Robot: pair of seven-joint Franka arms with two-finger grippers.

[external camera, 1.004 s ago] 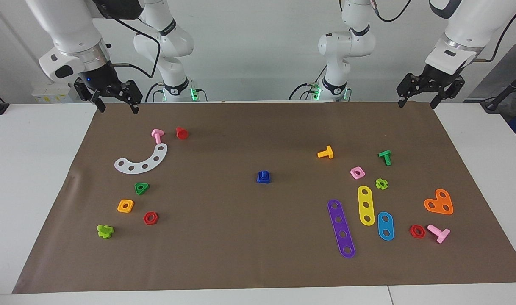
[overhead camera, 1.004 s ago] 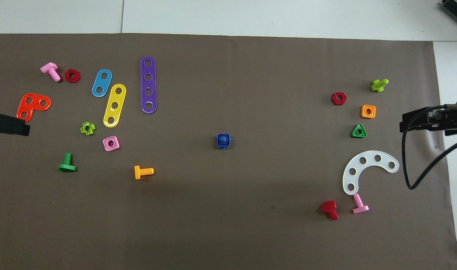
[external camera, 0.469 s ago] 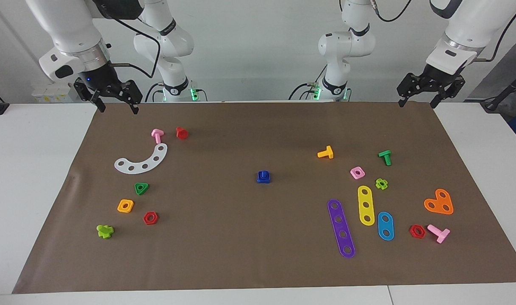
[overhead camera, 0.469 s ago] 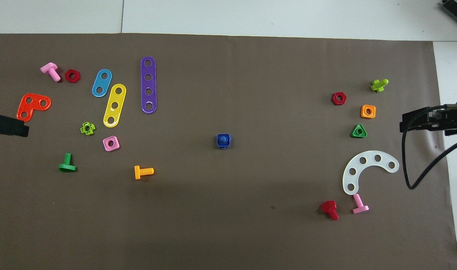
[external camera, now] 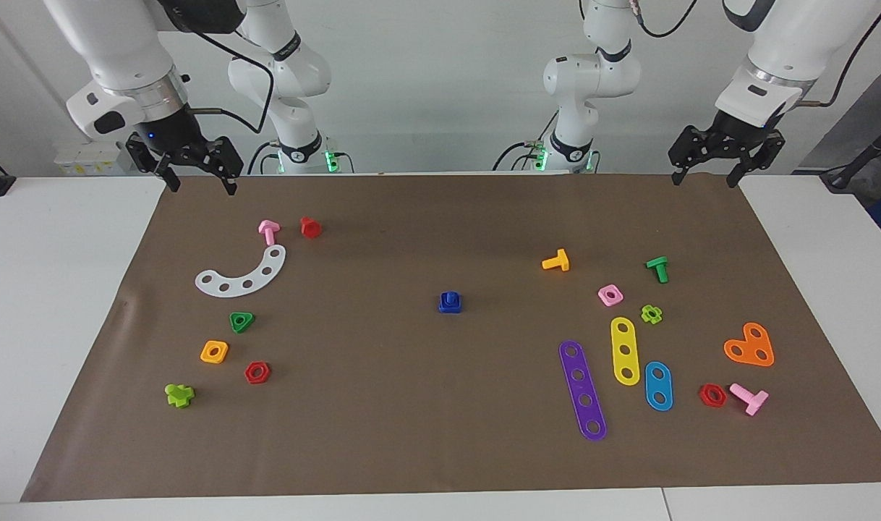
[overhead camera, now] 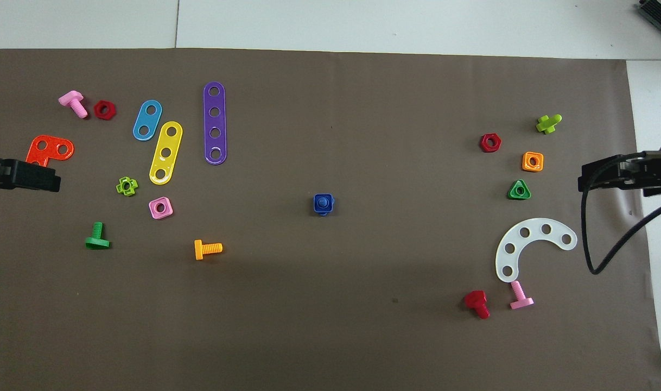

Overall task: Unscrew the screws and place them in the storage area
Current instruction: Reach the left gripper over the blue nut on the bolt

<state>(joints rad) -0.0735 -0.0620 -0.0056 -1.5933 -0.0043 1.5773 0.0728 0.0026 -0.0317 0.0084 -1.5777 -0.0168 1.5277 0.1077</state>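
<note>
Facing view, left to right: right gripper (external camera: 198, 179) hangs upper left, fingers wide and empty, over the mat edge. Storage area (external camera: 241, 273) sits left of centre around the white strip. Blue screw (external camera: 449, 300) stands dead centre, threaded in its nut (external camera: 450, 307). Left gripper (external camera: 704, 176) hangs upper right, wide, empty. Best approach: one gripper pins the nut, the other twists the shank, then carries it to storage.
</note>
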